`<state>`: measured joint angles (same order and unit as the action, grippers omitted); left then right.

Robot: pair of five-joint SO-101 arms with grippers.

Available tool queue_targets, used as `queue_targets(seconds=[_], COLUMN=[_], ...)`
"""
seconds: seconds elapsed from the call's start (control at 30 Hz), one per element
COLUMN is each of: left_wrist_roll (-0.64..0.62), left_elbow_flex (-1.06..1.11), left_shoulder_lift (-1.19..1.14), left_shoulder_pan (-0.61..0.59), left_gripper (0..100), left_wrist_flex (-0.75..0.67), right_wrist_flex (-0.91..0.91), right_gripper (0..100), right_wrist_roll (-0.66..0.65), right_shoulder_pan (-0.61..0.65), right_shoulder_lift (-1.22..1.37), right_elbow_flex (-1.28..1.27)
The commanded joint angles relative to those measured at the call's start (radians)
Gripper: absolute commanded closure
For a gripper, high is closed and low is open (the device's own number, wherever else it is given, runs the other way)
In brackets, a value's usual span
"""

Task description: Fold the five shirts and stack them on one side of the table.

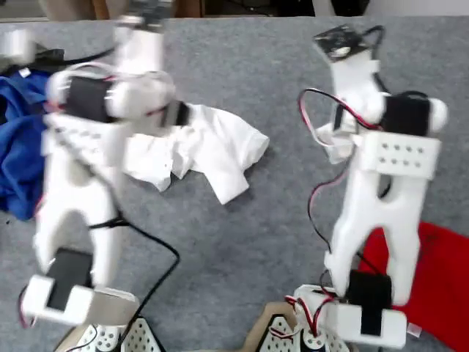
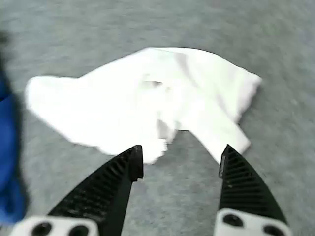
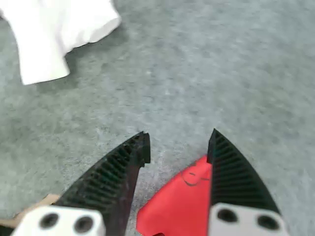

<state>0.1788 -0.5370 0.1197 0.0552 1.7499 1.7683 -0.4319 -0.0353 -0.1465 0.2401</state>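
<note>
Grey felt covers the worktop [image 1: 256, 235], and a white shirt [image 1: 198, 150] lies crumpled on it left of centre, one sleeve splayed toward the near side. Unfolded as it is, it looks like the one to be folded next. The left arm's fingers [image 2: 129, 169] sweep high over it, spread apart and holding nothing. A blue shirt [image 1: 18, 147] is heaped at the left edge, seemingly parked out of the way. The right arm's fingers [image 3: 133, 157] are also apart and empty, above the corner of a red shirt [image 3: 177, 206] at the near right, well apart from the white one.
</note>
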Motion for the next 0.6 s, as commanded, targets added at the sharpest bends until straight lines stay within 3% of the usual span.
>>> queue_targets(seconds=[0.0, 0.23, 0.57], left_wrist_roll=[-0.002, -0.002, 0.046], left_elbow_flex=[0.071, 0.278, 0.649], left_shoulder_lift=[0.122, 0.134, 0.143], left_shoulder_pan=[-0.256, -0.652, -0.928], left_gripper=[74, 74, 74], left_wrist_flex=[0.000, 0.000, -0.192], right_wrist_flex=[0.009, 0.005, 0.012], right_gripper=[79.3, 79.3, 79.3], right_wrist_roll=[-0.008, 0.000, 0.028], right_shoulder_pan=[0.128, 0.392, 0.636], right_shoulder_lift=[0.077, 0.392, 0.908], right_elbow_flex=[0.067, 0.303, 0.846])
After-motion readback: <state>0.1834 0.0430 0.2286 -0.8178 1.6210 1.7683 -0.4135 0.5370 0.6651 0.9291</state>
